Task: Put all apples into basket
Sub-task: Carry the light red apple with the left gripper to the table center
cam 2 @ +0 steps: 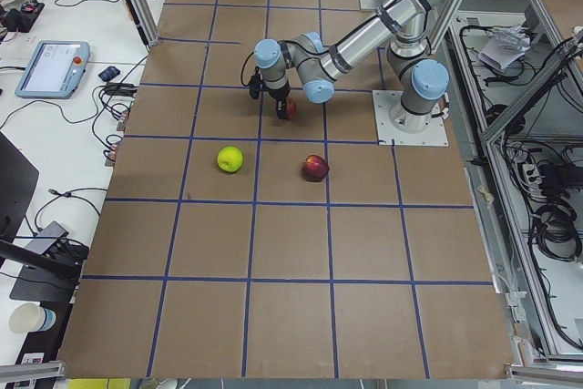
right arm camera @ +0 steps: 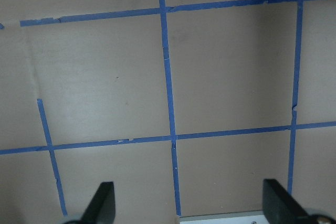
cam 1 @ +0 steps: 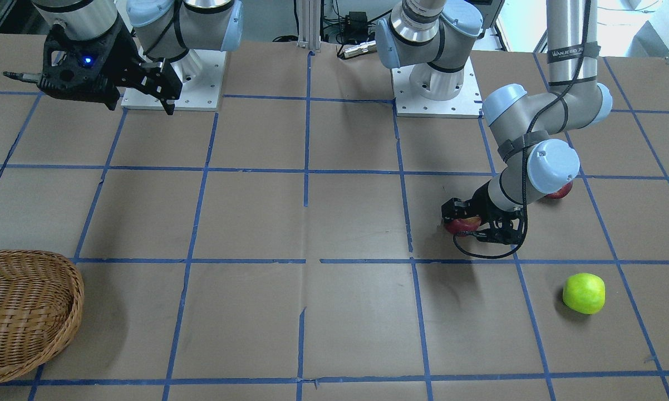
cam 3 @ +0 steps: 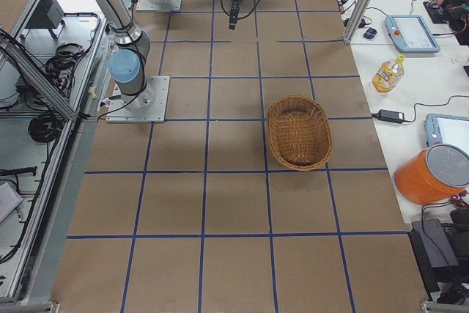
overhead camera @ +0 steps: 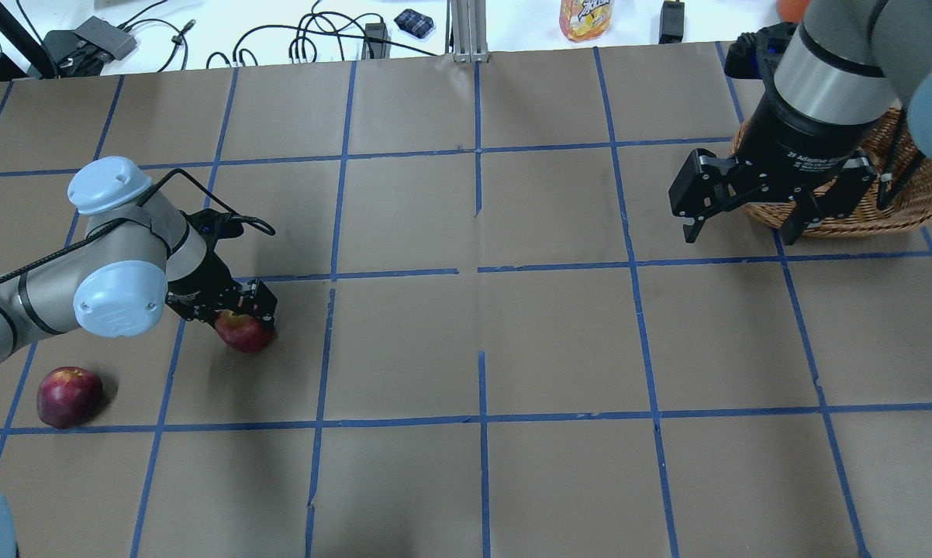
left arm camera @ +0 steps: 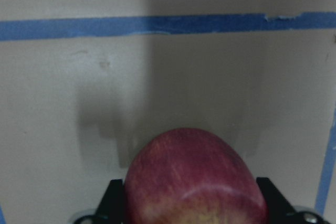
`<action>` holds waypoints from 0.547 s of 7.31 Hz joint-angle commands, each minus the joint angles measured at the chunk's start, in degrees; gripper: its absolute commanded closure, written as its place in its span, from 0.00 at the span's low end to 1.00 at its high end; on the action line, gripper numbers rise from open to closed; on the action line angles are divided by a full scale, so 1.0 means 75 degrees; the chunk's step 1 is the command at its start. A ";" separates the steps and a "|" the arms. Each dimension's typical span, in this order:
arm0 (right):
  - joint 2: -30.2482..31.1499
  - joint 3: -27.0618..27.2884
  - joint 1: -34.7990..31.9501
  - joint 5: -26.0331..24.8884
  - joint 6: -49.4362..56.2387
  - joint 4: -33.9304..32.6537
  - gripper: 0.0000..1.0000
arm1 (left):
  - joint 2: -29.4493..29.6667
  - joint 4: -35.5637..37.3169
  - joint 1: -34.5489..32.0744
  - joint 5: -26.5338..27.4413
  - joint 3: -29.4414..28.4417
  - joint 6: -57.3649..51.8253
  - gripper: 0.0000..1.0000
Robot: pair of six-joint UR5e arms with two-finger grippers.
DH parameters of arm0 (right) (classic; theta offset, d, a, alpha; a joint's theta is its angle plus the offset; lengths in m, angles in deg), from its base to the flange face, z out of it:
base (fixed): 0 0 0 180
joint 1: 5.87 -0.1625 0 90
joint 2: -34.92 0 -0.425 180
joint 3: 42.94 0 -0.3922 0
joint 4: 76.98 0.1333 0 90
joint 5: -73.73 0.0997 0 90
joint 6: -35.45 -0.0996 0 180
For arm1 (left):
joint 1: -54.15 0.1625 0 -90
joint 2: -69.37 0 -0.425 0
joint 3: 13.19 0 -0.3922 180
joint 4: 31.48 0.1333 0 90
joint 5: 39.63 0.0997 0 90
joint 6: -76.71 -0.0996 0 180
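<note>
My left gripper is starting to close around a red apple low over the table; in the left wrist view the fingers are at both sides of this apple. A darker maroon apple lies nearer the robot, beside the left arm. A lime green apple lies alone, farther from the robot. The wicker basket sits at the far right of the table, partly hidden by my right arm. My right gripper is open and empty, raised just left of the basket.
The table is brown paper with a blue tape grid. The two arm bases stand at the table's robot side. Cables, a bottle and tablets lie past the far edge.
</note>
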 commanded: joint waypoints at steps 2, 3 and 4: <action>0.0008 0.0000 0.0000 -0.0002 0.0002 -0.0009 0.00 | -0.0409 -0.0697 -0.1281 -0.0736 -0.0877 0.1102 0.82; -0.0004 -0.0023 0.0000 0.0009 -0.0010 0.0002 0.00 | -0.0236 -0.0820 -0.2240 -0.0811 -0.1533 0.2304 0.82; -0.0027 -0.0082 0.0070 0.0032 -0.0022 -0.0009 0.00 | 0.0056 -0.0728 -0.2981 -0.1322 -0.1853 0.3152 0.82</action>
